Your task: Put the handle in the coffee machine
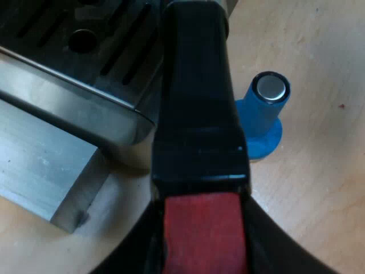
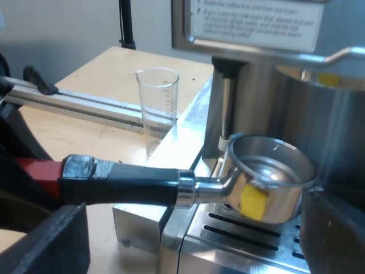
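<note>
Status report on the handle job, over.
Left claw shut on holder, at red end. Right claw open, holding nothing. Holder basket above drip tray, not locked in. Measuring glass and blue tamper stand apart from it.

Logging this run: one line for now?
left gripper: shut on holder | holder: over drip tray, unlocked | right gripper: open

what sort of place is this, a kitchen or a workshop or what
Probably a workbench set up as a coffee station: an espresso machine stands on a plain wooden table, a measuring glass and a blue tamper stand near it, and a metal holder hangs over its drip grate.
</note>
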`<state>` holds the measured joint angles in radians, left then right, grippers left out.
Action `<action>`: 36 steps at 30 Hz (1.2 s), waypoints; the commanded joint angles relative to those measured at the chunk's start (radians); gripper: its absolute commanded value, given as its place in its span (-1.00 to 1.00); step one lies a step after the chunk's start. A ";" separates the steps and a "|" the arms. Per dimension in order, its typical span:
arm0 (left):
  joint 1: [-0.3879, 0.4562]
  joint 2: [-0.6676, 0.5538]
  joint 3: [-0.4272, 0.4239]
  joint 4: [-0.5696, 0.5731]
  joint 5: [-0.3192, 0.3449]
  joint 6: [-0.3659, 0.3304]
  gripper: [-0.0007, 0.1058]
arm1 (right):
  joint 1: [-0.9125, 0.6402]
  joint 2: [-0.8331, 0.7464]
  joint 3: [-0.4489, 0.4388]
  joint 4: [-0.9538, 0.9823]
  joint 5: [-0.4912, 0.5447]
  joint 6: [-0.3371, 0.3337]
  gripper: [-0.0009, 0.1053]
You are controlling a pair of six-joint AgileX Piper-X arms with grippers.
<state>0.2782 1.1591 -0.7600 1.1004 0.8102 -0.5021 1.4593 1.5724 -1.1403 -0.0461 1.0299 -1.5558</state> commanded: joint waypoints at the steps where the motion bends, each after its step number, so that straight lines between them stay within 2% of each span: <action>1: -0.001 0.010 -0.013 -0.001 0.123 0.021 -0.98 | -0.012 0.028 -0.002 -0.048 0.022 -0.018 0.46; 4: -0.001 0.016 -0.013 -0.001 0.161 0.021 -0.98 | -0.024 0.035 -0.002 -0.054 0.060 -0.018 0.46; 11: -0.001 0.017 -0.013 -0.003 0.171 0.084 -0.98 | -0.059 0.035 -0.002 -0.098 0.073 -0.016 0.46; 22: -0.001 0.089 -0.013 -0.052 0.177 0.085 -0.98 | -0.084 0.035 -0.002 -0.107 0.061 -0.016 0.46; 27: -0.001 0.093 -0.015 -0.081 0.210 0.085 -0.98 | -0.084 0.035 -0.002 -0.107 0.047 -0.011 0.46; 36: -0.001 0.105 -0.021 -0.124 0.219 0.082 -0.98 | -0.084 0.071 -0.002 -0.116 0.101 -0.011 0.46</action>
<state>0.2782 1.2622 -0.7612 0.9843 0.9590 -0.4212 1.3786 1.6345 -1.1403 -0.1543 1.1140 -1.5560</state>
